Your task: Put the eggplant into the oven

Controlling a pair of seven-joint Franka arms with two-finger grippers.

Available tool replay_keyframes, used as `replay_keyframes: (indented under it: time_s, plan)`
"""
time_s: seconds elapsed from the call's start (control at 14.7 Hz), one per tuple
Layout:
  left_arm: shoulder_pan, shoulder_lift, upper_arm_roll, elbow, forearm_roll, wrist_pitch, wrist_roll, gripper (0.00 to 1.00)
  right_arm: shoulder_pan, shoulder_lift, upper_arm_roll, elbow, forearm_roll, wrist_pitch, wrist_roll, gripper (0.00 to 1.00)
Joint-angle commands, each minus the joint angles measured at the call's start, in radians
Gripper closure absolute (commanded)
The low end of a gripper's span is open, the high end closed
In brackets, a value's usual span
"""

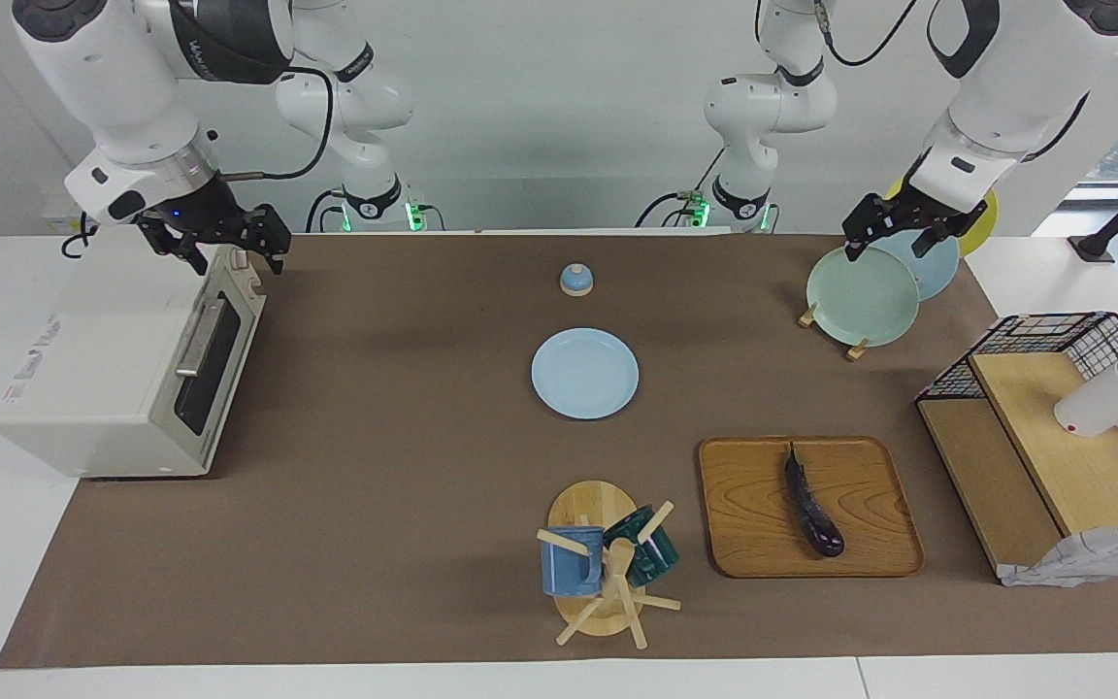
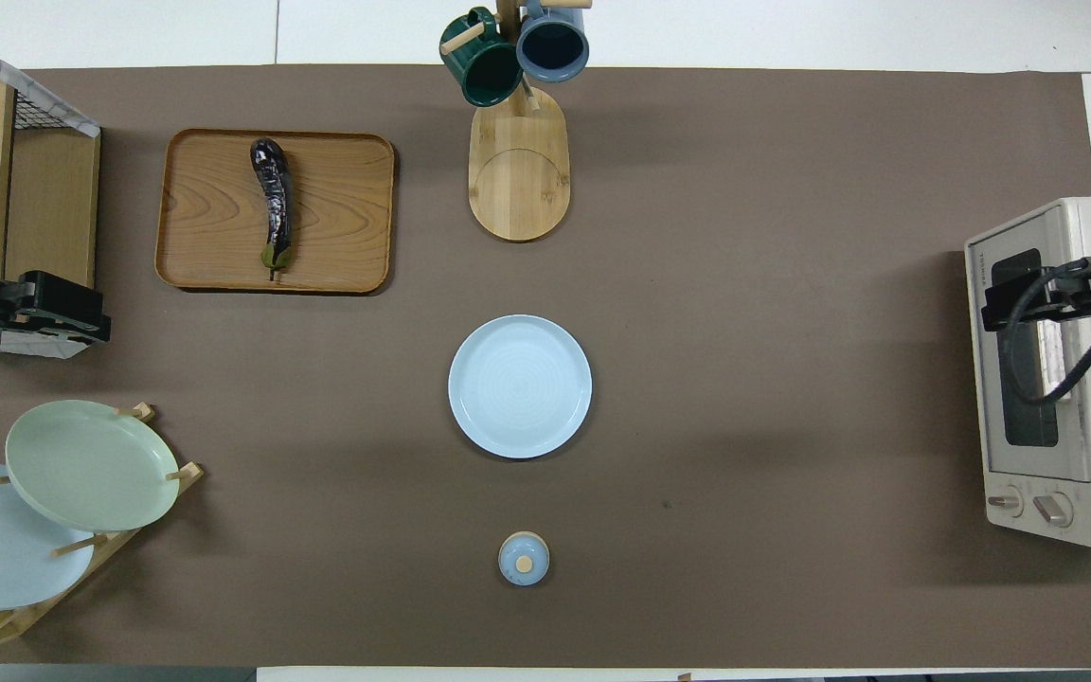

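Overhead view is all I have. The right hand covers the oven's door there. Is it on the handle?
Observer: No. The right hand hangs open over the middle of the oven's door side, above the handle.
Operator: Is the door shut?
Observer: Yes, it stands upright and closed.
Operator: And the left hand?
Observer: The left hand is open and empty, raised between the wooden shelf and the plate rack.
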Motion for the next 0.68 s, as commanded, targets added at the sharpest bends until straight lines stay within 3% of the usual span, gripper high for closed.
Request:
replay_keyframes:
  time_s: [0.0, 0.34, 0.61]
  plan:
    - [0.01, 0.004, -0.006, 0.01, 0.001, 0.012, 0.0, 0.0, -0.006, -0.01, 0.003, 0.0, 0.005, -0.011, 0.01, 0.0]
    - [0.007, -0.001, -0.006, 0.001, 0.001, 0.018, -0.003, 0.0, -0.006, -0.01, 0.003, 0.0, 0.005, -0.011, 0.01, 0.0]
    - [0.0, -0.004, -0.005, -0.022, 0.001, 0.099, -0.007, 0.0, -0.007, -0.012, 0.001, 0.0, 0.005, -0.018, 0.009, 0.0]
